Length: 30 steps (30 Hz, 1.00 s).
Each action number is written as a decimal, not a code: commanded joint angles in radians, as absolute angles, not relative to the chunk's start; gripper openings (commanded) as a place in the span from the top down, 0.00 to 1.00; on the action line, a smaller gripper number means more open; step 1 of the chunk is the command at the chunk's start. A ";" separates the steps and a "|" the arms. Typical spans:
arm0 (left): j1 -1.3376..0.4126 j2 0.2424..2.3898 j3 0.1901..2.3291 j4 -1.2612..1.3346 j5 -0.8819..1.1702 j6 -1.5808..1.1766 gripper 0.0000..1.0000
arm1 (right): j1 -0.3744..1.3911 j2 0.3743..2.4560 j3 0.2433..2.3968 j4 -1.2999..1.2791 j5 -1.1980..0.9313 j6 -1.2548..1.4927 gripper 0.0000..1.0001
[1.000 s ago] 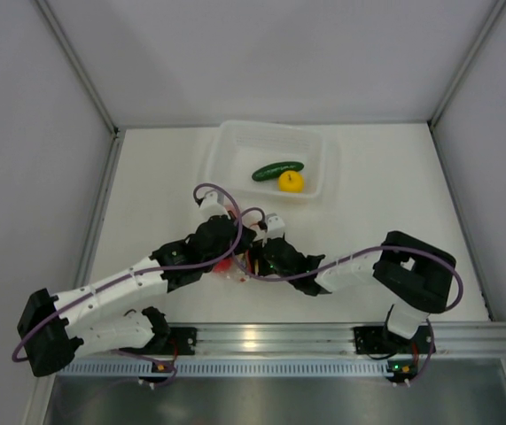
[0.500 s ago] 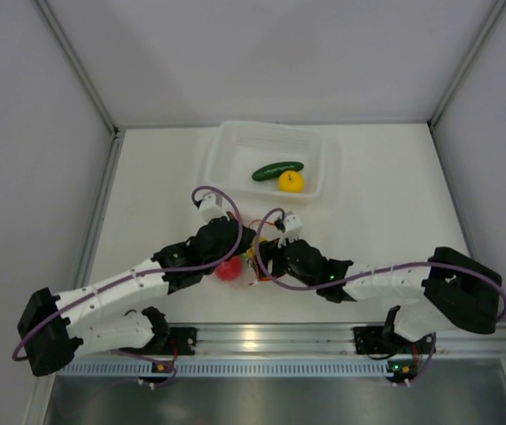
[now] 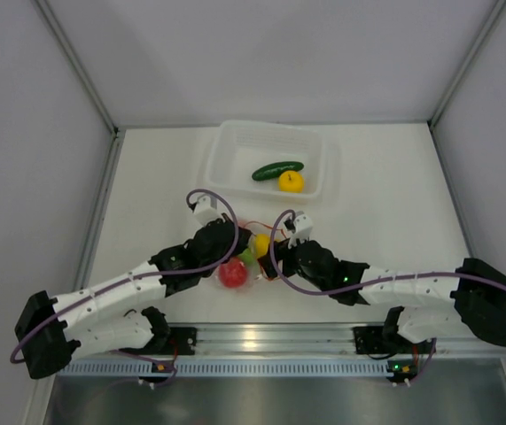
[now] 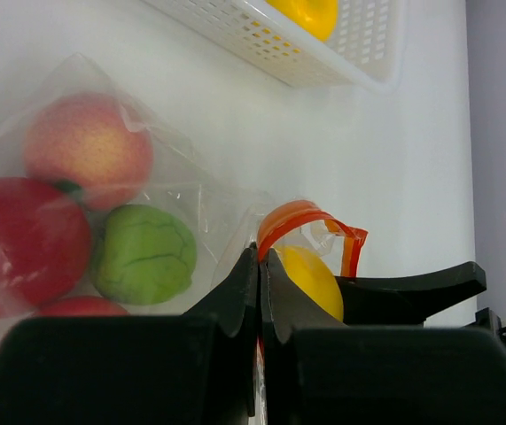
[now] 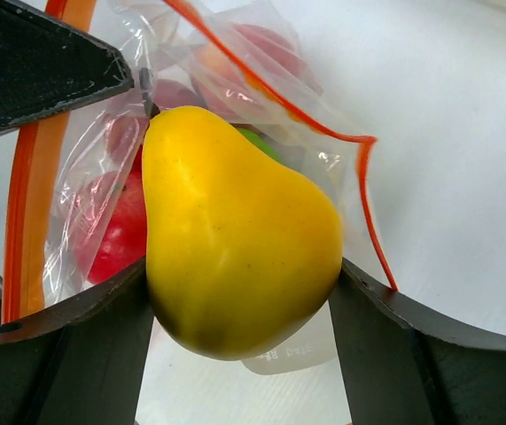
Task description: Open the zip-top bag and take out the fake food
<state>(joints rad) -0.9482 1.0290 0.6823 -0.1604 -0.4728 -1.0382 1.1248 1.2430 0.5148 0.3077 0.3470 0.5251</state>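
The bag is seen lying on the table near the middle of the top view, at 6 o'clock from the basket. The left gripper, reaching in from 8 o'clock, is clenched on the bag's film just beside the orange strip. The right gripper, reaching in from 4 o'clock, is clamped on a yellow pear held at the bag's mouth; whether the pear is fully clear of the mouth cannot be told. A pink fruit, a red one and a green one are enclosed in the bag. A cucumber and a yellow fruit are seen lying in the basket, touching each other.
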 commanded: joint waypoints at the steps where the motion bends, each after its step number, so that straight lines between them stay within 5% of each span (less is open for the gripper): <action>1: -0.943 0.993 0.660 -0.153 -0.535 -1.040 1.00 | 1.144 1.200 0.515 0.275 0.405 0.502 0.55; 21: -0.943 1.026 0.653 -0.147 -0.499 -1.069 1.00 | 1.140 1.031 0.498 0.244 0.325 0.446 0.60; 30: -0.943 1.045 0.621 -0.091 -0.443 -1.085 1.00 | 0.971 1.034 0.555 0.325 0.273 0.471 0.60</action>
